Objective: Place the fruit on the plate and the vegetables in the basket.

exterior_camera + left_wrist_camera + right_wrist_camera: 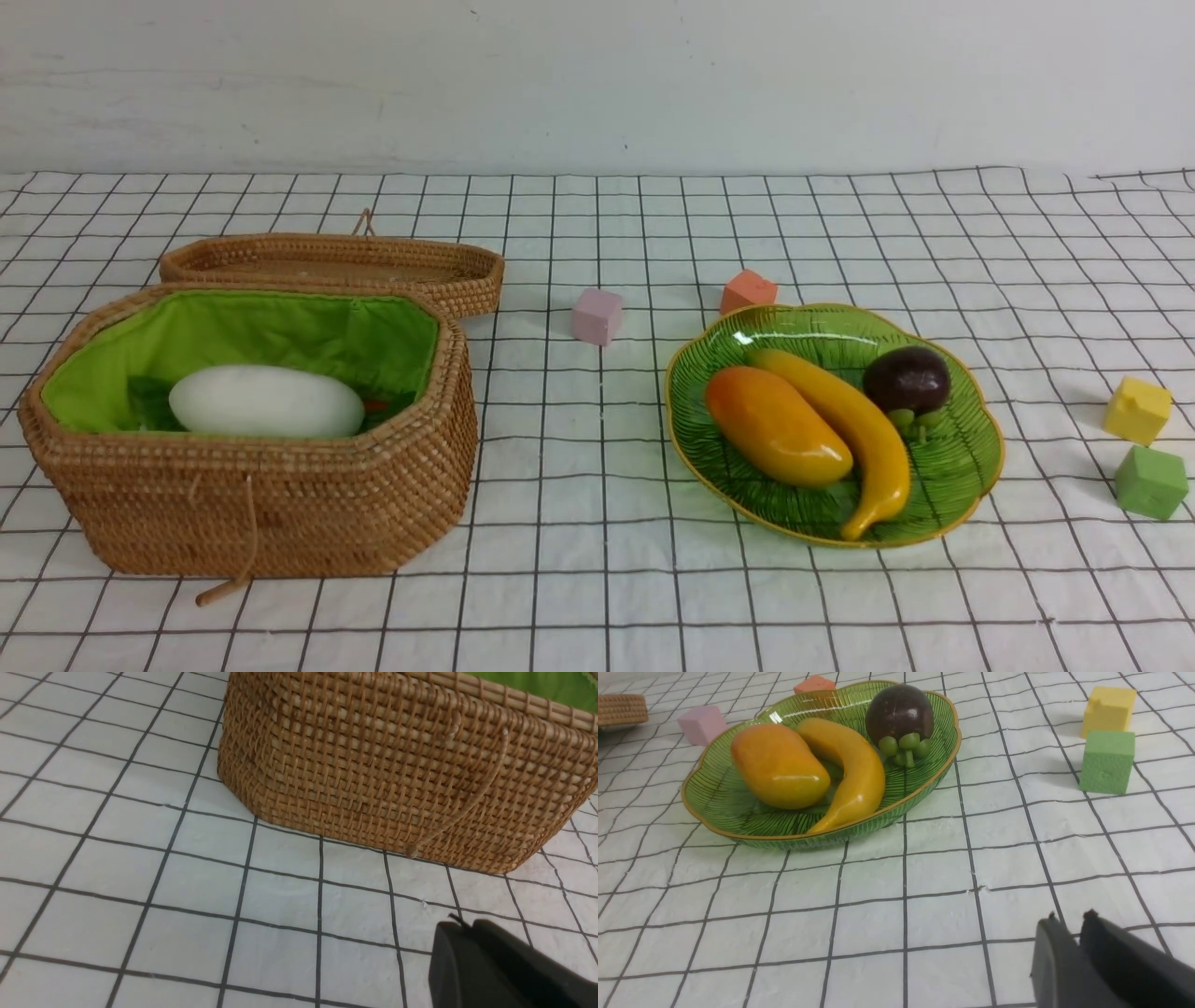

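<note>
The woven basket with green lining stands at the left and holds the white radish; a speck of orange-red shows beside it. On the green plate at the right lie the mango, the banana and the dark mangosteen. Neither arm shows in the front view. My left gripper is shut and empty, low over the cloth just in front of the basket wall. My right gripper hangs near the plate, its fingers a slim gap apart, holding nothing.
The shallow woven lid lies behind the basket. Small cubes sit on the checked cloth: pink, orange behind the plate, yellow and green at the far right.
</note>
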Action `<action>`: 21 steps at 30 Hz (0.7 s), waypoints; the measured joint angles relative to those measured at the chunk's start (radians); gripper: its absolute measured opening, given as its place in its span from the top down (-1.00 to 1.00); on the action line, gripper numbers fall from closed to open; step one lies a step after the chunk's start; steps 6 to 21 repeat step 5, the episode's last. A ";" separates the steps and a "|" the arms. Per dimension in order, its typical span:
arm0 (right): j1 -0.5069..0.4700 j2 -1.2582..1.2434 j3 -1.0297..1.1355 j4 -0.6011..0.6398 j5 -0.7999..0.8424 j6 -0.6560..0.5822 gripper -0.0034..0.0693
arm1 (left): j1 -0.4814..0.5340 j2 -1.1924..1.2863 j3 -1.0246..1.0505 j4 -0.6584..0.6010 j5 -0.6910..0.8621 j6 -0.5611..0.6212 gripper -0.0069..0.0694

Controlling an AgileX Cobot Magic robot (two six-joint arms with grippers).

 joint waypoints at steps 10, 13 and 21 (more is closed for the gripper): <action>0.000 0.000 0.000 0.000 0.000 0.000 0.63 | 0.000 0.000 0.000 0.000 0.000 0.000 0.76; 0.000 0.000 0.000 0.000 0.000 0.000 0.63 | 0.000 0.000 0.000 0.000 0.000 0.000 0.76; 0.000 0.000 0.000 0.000 0.000 0.000 0.63 | 0.000 0.000 0.000 0.000 0.000 0.000 0.76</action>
